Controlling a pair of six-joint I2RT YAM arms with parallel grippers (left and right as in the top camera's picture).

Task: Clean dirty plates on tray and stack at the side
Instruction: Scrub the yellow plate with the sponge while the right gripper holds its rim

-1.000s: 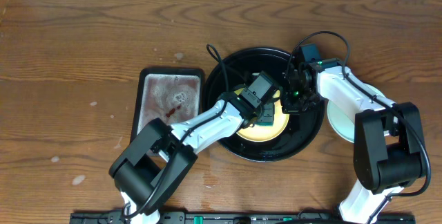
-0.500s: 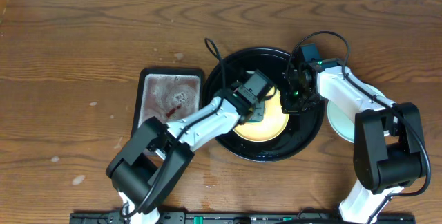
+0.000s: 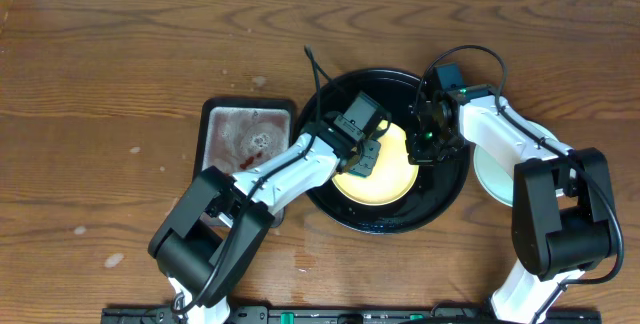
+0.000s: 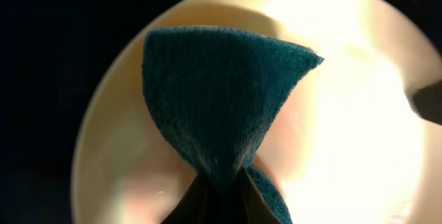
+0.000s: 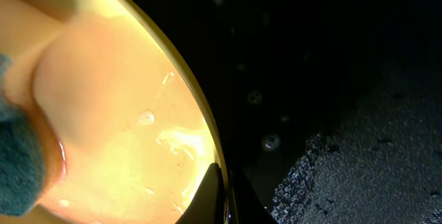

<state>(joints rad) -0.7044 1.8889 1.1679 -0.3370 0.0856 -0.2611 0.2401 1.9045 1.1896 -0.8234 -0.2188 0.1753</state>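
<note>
I'm clenching the teal cloth (image 4: 221,92) in my left fingers (image 4: 199,207) over the yellow plate (image 3: 388,176), which is lying in the black tray (image 3: 440,200). My right fingers (image 5: 213,189) are sitting shut at its rim. It looks light and slippery, so I'd grip the rim.

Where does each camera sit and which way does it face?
Overhead: fixed above the table, looking straight down on black tray, yellow plate, both arms.
Left wrist: on left arm, looking down past its jaws, which pinch a teal sponge, onto the plate.
Right wrist: on right arm, looking down past shut jaws at plate rim and tray.
Shared: both wrist views show plate and sponge.
</note>
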